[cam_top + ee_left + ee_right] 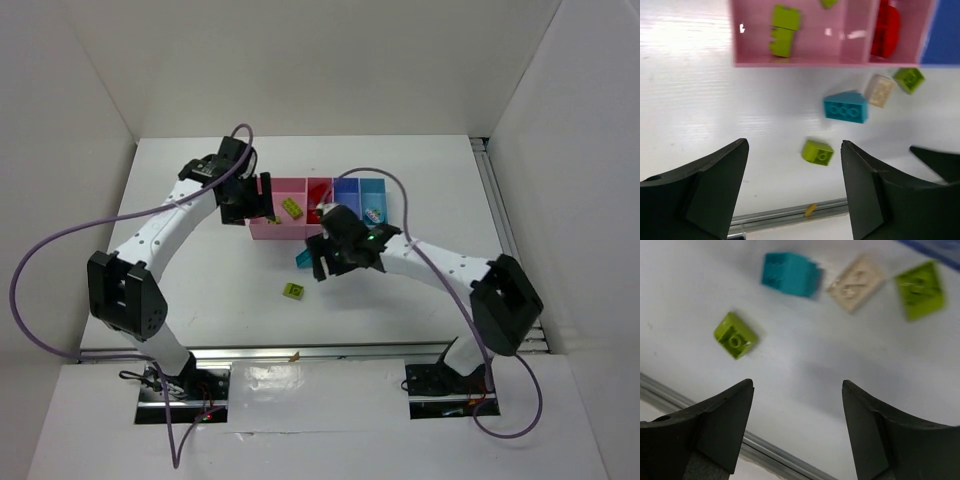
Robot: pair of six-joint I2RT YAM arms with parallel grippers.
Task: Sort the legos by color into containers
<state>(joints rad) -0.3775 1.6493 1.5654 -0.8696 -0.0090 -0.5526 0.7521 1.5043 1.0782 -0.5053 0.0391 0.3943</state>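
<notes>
The containers stand in a row: a wide pink bin (272, 226) holding lime green bricks (784, 30), a narrow pink bin (860, 35) holding red bricks (885, 31), a blue bin (346, 190) and a cyan bin (373, 192) with a white-patterned piece inside. Loose on the table in front are a cyan brick (845, 107), a cream brick (880, 91), a lime brick (909, 79) and another lime brick (817, 152). My left gripper (794, 145) is open and empty, above the wide pink bin's left side (258, 205). My right gripper (796, 385) is open and empty, over the table near the cyan brick (304, 260).
A metal rail (300, 352) runs along the table's near edge, with a small yellow scrap (810, 210) on it. White walls enclose the table on three sides. The right arm's link (440, 262) reaches across the table in front of the bins.
</notes>
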